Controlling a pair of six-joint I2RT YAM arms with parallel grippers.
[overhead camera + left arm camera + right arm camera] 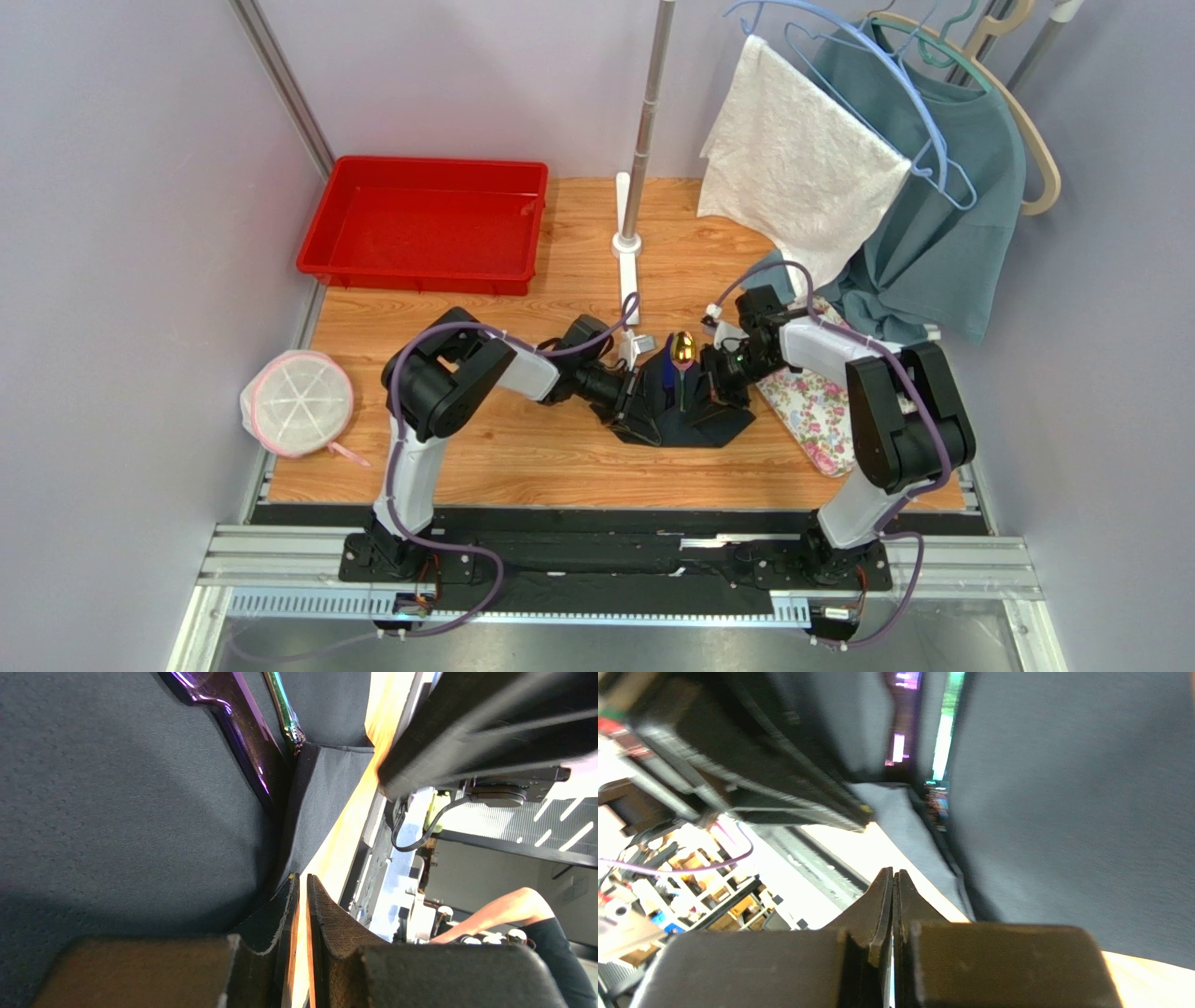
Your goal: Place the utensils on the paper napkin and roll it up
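- While both my arms are reaching in toward the middle of the worktop, the napkin (671, 417) is lying between them. It is sitting somewhat nearer the near edge than the far one, and it is creased rather than flat.
- The utensils (683, 350) are lying on the napkin, with a gold end pointing toward the far edge. In my left wrist view their dark handles (242, 735) are lying side by side on the black sheet, glinting purple and green.
- My left gripper (300, 882) is sitting low at the napkin's left edge. Its jaws are standing only a slit apart, bare wood is showing through the slit, and I am seeing nothing pinched in it.
- My right gripper (893, 876) is hanging at the napkin's right side. Its fingers are pressing flat together and gripping nothing that I can see.
- The mat (821, 413) is lying along the right edge, just beside the napkin and partly under my right arm.
- The tray (421, 221) is sitting in the far left corner.
- The pole (643, 140) is standing at the middle of the far edge.
- The cloth (800, 154) and a garment (947, 224) are hanging on hangers over the far right corner.
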